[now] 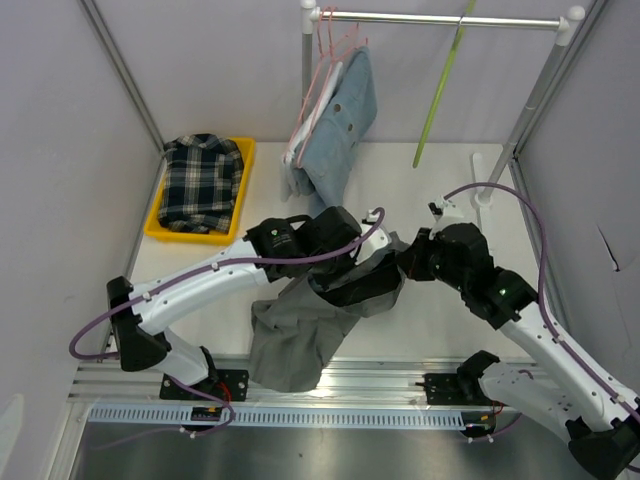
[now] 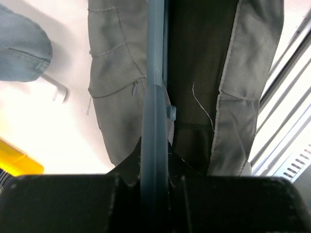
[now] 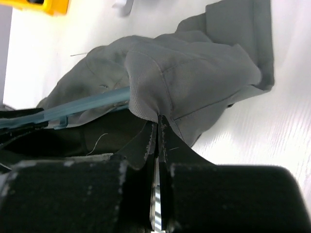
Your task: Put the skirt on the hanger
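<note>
The grey skirt (image 1: 300, 330) hangs between the two arms over the table's near edge, its dark lining open. My left gripper (image 1: 345, 262) is shut on a pale blue hanger (image 2: 154, 87), whose bar runs inside the skirt (image 2: 112, 97). My right gripper (image 1: 405, 262) is shut on the skirt's waistband edge (image 3: 194, 77) and pinches the grey cloth between its fingertips. The blue hanger (image 3: 82, 106) enters the skirt from the left in the right wrist view.
A clothes rail (image 1: 440, 18) at the back holds pink hangers with a light blue garment (image 1: 345, 120) and a green hanger (image 1: 440, 85). A yellow tray (image 1: 246, 160) with a plaid shirt (image 1: 202, 180) stands at the back left.
</note>
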Motion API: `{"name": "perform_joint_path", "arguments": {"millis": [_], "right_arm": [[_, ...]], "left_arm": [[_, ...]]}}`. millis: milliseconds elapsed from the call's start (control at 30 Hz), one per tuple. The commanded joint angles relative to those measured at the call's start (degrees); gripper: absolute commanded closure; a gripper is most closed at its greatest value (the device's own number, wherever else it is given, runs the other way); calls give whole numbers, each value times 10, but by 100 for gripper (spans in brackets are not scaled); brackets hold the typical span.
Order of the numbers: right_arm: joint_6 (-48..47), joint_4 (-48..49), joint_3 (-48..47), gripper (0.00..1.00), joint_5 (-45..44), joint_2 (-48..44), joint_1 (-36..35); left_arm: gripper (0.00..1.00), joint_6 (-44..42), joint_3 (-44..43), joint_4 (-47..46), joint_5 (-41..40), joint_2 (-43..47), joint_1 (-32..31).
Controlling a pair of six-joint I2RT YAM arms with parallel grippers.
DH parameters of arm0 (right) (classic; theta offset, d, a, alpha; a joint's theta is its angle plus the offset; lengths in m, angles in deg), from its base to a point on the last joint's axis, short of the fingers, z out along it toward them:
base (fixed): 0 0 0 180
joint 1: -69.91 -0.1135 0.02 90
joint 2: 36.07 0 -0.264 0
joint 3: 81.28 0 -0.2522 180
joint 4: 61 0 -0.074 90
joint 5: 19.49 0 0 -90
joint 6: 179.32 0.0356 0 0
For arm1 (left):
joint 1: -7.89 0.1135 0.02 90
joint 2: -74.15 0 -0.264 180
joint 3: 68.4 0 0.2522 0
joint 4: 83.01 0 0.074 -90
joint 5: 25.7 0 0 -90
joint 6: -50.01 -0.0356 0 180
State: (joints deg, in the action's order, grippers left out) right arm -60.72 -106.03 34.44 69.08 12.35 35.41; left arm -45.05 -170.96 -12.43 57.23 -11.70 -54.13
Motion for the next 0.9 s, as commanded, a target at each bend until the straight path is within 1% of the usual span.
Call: {"name": "perform_joint_path", "arguments": {"millis": [0, 33, 133, 167, 200, 233, 333, 367, 400, 433, 567, 600, 633, 667, 767, 800, 867], "right_arm": [[12, 30, -26, 100, 15, -15, -34], [9, 24, -39, 100, 12, -12, -42], [1, -5, -113, 100, -41, 3, -86], [-5, -10, -128, 100, -51, 7, -113], [-6, -15, -143, 100, -63, 14, -126], [-8, -20, -156, 100, -75, 18, -138], [-21, -40, -200, 100, -104, 29, -173], [-25, -48, -207, 100, -108, 32, -176], [-34, -51, -220, 100, -105, 35, -180], [-36, -59, -226, 100, -107, 35, -181], [-61, -79, -258, 98, -117, 30, -182], [-69, -83, -268, 96, -118, 28, -181], [-89, -85, -285, 94, -113, 28, -181], [-99, -88, -294, 92, -111, 28, -181], [-139, -95, -313, 75, -84, 23, -181], [-146, -95, -315, 66, -77, 20, -181], [-171, -93, -313, 57, -49, 8, -181]], "left_arm": [[100, -13, -39, -49, 17, 19, -3], [100, -16, -50, -46, 22, 16, -2], [100, -42, -128, -27, 25, -8, 0], [100, -47, -143, -13, 19, -14, 1], [100, -52, -178, -4, 15, -20, 5], [100, -57, -194, 0, 20, -27, 9], [100, -64, -262, 0, 62, -27, 30], [100, -67, -269, -1, 71, -24, 37], [100, -72, -278, -2, 108, -18, 38], [100, -85, -283, -2, 122, -15, 40], [100, -110, -279, 12, 181, -7, 52], [100, -113, -282, 15, 196, -6, 56], [100, -118, -284, 19, 229, -7, 60], [100, -118, -286, 25, 239, -8, 66], [100, -126, -270, 30, 253, -4, 67], [100, -128, -251, 28, 258, 0, 67], [100, -130, -222, 16, 263, 15, 67]]}}
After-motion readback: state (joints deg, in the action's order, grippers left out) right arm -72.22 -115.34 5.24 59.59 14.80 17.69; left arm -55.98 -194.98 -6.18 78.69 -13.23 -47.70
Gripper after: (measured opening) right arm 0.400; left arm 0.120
